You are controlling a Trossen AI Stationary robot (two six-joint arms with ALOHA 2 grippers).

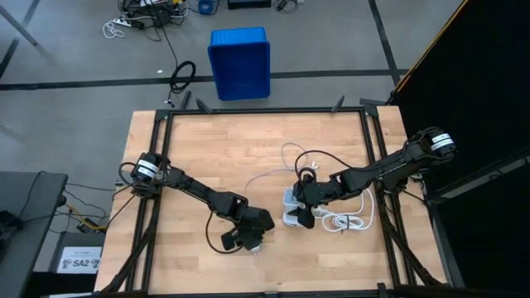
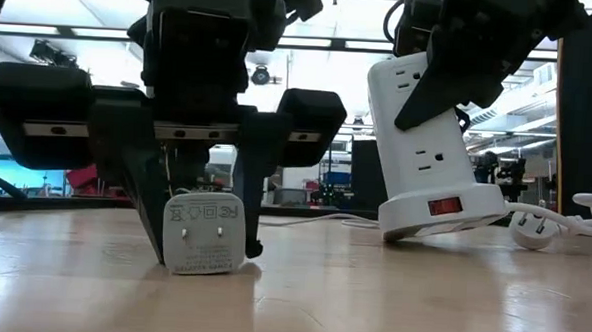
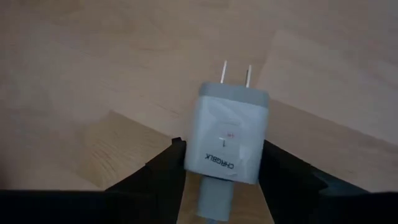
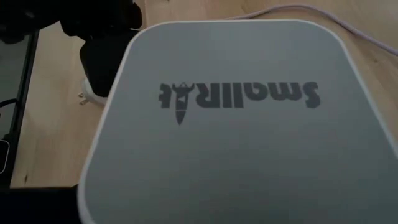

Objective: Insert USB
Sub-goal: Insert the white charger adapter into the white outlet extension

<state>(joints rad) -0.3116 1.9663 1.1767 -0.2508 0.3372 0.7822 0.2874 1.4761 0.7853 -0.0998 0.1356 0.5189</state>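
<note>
The thin white USB cable (image 1: 267, 175) lies loosely curled on the table between the arms, with one end plugged into the small white cube, and also shows in the right wrist view (image 4: 348, 25). My left gripper (image 1: 248, 237) is shut on the small white cube (image 3: 229, 134), whose two prongs (image 3: 235, 73) point away from the wrist. The cable's pale plug (image 3: 211, 199) sticks out of the cube's other end. My right gripper (image 1: 303, 205) is shut on the square white box (image 2: 430, 132), a socket strip that stands tilted. My left gripper pinches the small white cube by its two opposite side faces (image 3: 194, 155) between the fingers (image 2: 152, 215), coming from above and pointing down. The cube's lower edge (image 2: 203, 267) is at the table top. My right gripper holds the white box at its upper end (image 2: 420, 66), with dark fingers (image 2: 451, 63) coming down from above over its socket face. The box itself fills the right wrist view (image 4: 236, 118) and hides the fingers there. The box leans, its switch end (image 2: 439, 207) on the table.
The box's thicker bundled white cord (image 1: 348, 220) and its plug (image 2: 533, 228) lie to the right of the box. A blue bin (image 1: 239, 62) and loose cables lie on the floor beyond the far edge. Bare wood lies toward the table's far and left parts (image 1: 215, 149).
</note>
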